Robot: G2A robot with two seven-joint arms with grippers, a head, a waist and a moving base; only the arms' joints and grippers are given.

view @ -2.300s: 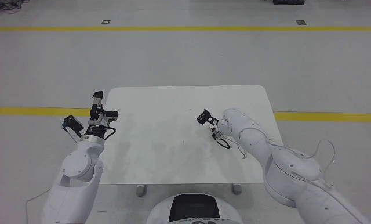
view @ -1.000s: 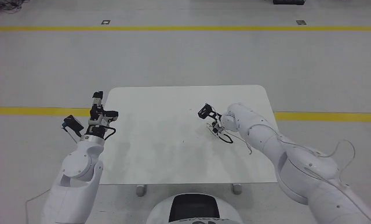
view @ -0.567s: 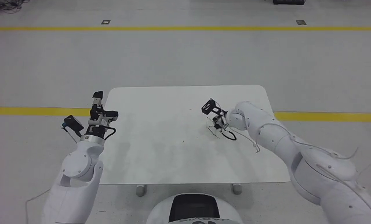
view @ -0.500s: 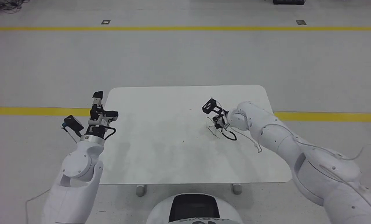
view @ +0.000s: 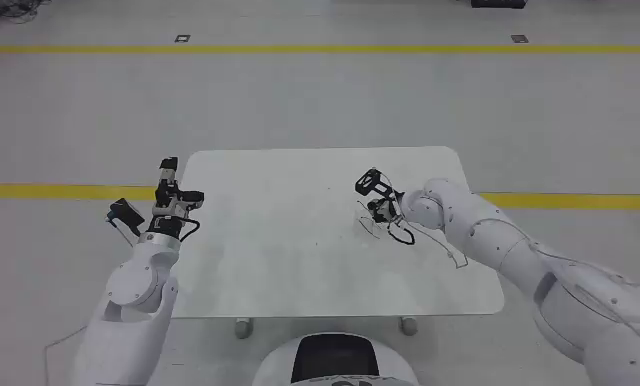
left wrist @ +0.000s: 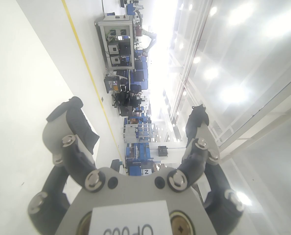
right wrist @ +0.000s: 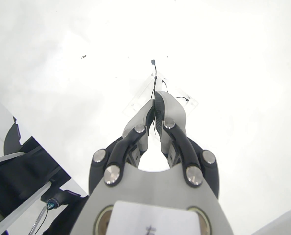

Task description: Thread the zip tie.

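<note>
The right gripper (right wrist: 155, 100) has its fingers clenched on a thin black zip tie (right wrist: 155, 74), over a clear tray (right wrist: 135, 102) on the tabletop (view: 280, 256). The left gripper (left wrist: 138, 111), fingers released, hangs at the tabletop's left edge.

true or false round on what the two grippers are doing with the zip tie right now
1. The right gripper is shut on a thin black zip tie. True.
2. The left gripper holds a second zip tie. False: it is open and empty.
3. A clear plate lies on the white table right at the right gripper's tips. True.
4. The left gripper is over the table's middle. False: it is by the table's left edge.
</note>
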